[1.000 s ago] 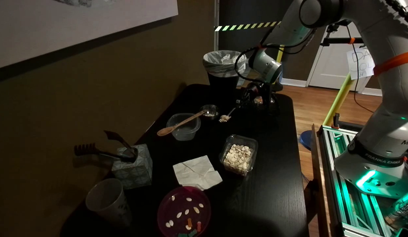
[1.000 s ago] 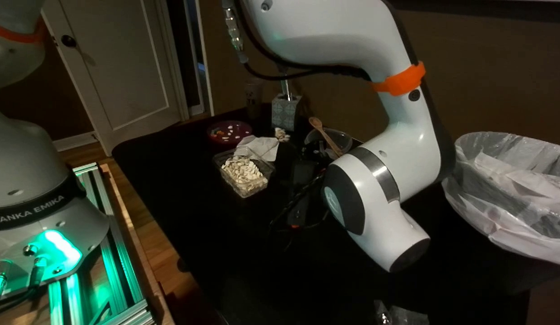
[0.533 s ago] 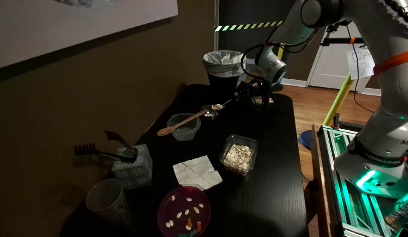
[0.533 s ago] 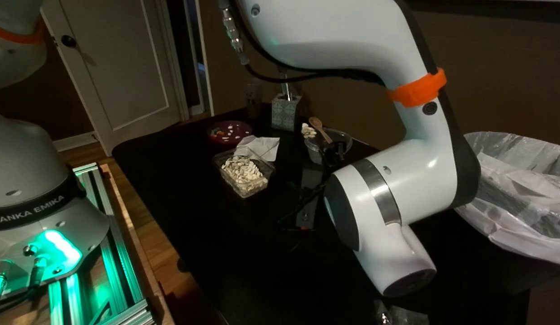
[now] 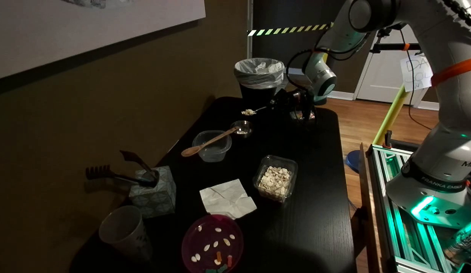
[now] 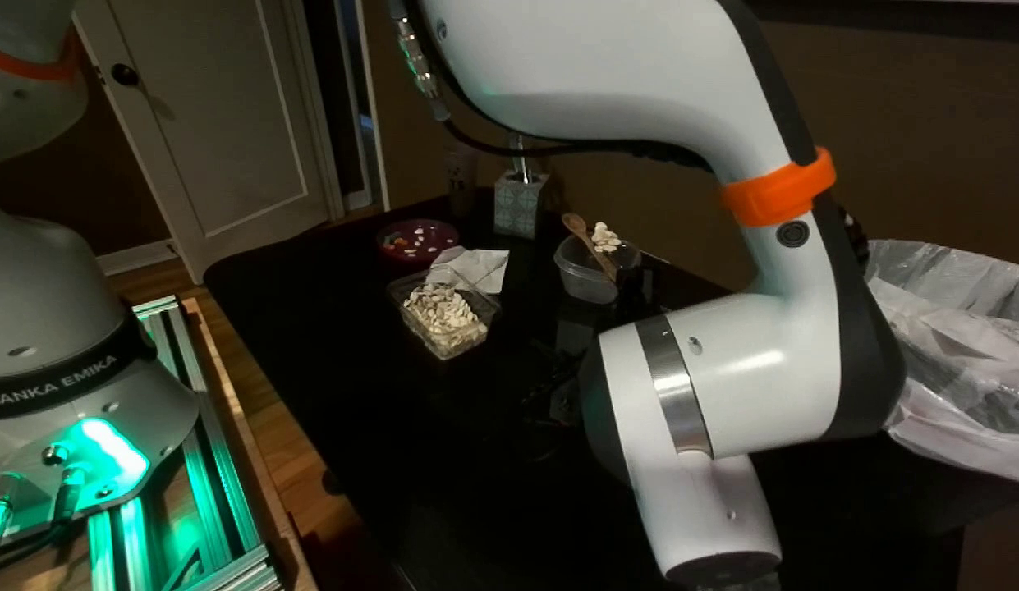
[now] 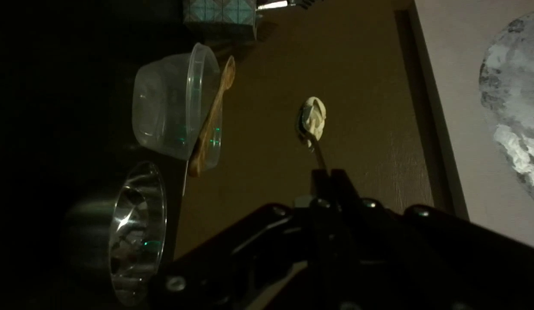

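Observation:
My gripper (image 7: 330, 173) is shut on the thin handle of a metal spoon (image 7: 319, 157), which sticks out past the fingertips. Pale flat pieces (image 7: 317, 114) lie heaped in the spoon's head. In an exterior view the gripper (image 5: 275, 103) hangs above the dark table's far end, and the loaded spoon head (image 5: 248, 112) stands above and beyond a small metal bowl (image 5: 249, 131) with a few pale bits in it. That bowl (image 7: 163, 206) shows at lower left in the wrist view. In an exterior view the arm hides much of the gripper; the pale pieces (image 6: 605, 237) show over the tub.
A wooden spoon (image 5: 210, 142) lies across a clear tub (image 5: 216, 155). Nearer are a clear box (image 5: 294, 172) of pale pieces, a napkin (image 5: 227, 199), a purple plate (image 5: 193, 239), a utensil holder (image 5: 153, 199) and a cup (image 5: 123, 231). A lined bin (image 5: 258, 79) stands behind.
The gripper has moved mostly level over the table, carrying the loaded spoon past the metal bowl toward the bin's side. The jaws have stayed shut; the other objects have not moved.

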Robot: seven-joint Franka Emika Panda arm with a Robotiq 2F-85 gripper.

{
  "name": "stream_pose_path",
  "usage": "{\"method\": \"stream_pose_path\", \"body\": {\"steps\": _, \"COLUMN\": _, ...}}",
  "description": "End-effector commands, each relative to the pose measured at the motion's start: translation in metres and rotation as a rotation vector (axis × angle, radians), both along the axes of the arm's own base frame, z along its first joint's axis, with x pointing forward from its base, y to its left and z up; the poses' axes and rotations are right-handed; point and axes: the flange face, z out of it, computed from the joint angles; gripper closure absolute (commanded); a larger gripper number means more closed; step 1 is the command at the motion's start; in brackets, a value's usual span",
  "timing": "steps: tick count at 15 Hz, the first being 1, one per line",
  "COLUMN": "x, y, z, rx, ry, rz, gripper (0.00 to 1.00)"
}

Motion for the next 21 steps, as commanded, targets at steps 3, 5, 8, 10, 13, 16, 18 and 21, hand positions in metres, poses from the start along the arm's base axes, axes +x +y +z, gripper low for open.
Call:
{"method": "stream_pose_path", "body": {"steps": 3, "x": -0.011, "y": -0.006, "z": -0.005, "rx": -0.048, "ry": -0.04, "rz": -0.124, "gripper": 0.99}}
{"method": "stream_pose_path", "body": {"steps": 5, "x": -0.013, "y": -0.008, "z": -0.007, "rx": -0.051, "ry": -0.041, "rz": -0.171, "gripper": 0.99}}
{"method": "stream_pose_path", "body": {"steps": 8, "x": -0.014, "y": -0.008, "z": -0.008, "rx": -0.08, "ry": -0.031, "rz": -0.243, "gripper": 0.99}}
{"method": "stream_pose_path", "body": {"steps": 10, "x": -0.014, "y": -0.008, "z": -0.01, "rx": -0.102, "ry": -0.012, "rz": -0.287, "gripper": 0.99}}
{"method": "stream_pose_path", "body": {"steps": 13, "x": -0.013, "y": -0.005, "z": -0.011, "rx": -0.134, "ry": 0.02, "rz": -0.347, "gripper": 0.99}}
{"method": "stream_pose_path", "body": {"steps": 16, "x": -0.01, "y": 0.001, "z": -0.009, "rx": -0.208, "ry": 0.02, "rz": -0.37, "gripper": 0.99}}
{"method": "stream_pose_path", "body": {"steps": 18, "x": -0.009, "y": 0.006, "z": -0.007, "rx": -0.28, "ry": 0.023, "rz": -0.368, "gripper": 0.99}}
{"method": "stream_pose_path", "body": {"steps": 21, "x": -0.01, "y": 0.013, "z": -0.002, "rx": -0.384, "ry": 0.046, "rz": -0.368, "gripper": 0.99}}
